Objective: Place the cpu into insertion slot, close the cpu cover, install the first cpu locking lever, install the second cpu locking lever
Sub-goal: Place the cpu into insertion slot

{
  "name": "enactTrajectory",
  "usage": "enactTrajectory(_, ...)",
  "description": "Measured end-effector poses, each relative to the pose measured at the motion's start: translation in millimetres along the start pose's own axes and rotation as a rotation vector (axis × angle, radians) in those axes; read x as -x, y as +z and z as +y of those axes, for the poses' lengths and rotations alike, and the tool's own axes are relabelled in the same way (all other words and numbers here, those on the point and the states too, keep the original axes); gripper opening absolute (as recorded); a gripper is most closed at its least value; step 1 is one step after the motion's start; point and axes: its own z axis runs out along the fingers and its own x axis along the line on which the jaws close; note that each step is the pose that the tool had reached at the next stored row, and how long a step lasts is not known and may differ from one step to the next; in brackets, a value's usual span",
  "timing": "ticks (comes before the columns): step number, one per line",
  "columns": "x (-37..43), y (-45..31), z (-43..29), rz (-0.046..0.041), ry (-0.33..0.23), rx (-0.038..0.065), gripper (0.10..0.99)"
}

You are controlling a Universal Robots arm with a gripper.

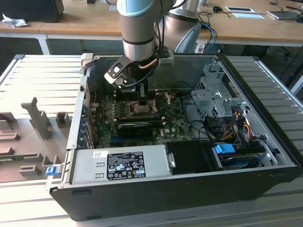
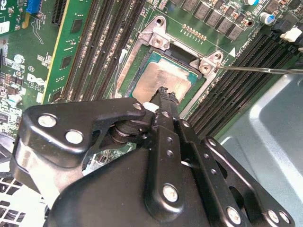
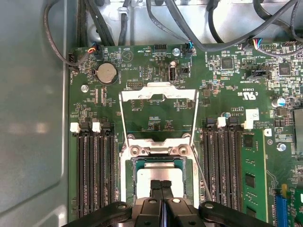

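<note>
Finds the cpu [image 3: 158, 171] seated flat in the insertion slot [image 3: 127, 182], silvery top up. Meets the claw [image 3: 161, 184] clenched on nothing, tips together at the chip's top, likely to press it home rather than carry it. Sees the cpu cover [image 3: 142, 94] tipped back on its hinge, baring the socket, and a thin locking lever [image 2: 260, 70] free beside it. Sets the opened computer case [image 1: 165, 194] on a grey ribbed counter [image 1: 42, 71], a wooden counter [image 1: 80, 23] behind.
</note>
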Motion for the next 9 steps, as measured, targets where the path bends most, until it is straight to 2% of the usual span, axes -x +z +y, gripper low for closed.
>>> enactTrajectory(9, 0.1, -4.7, 0.5, -0.0001, 0.000, 0.000, 0.106)
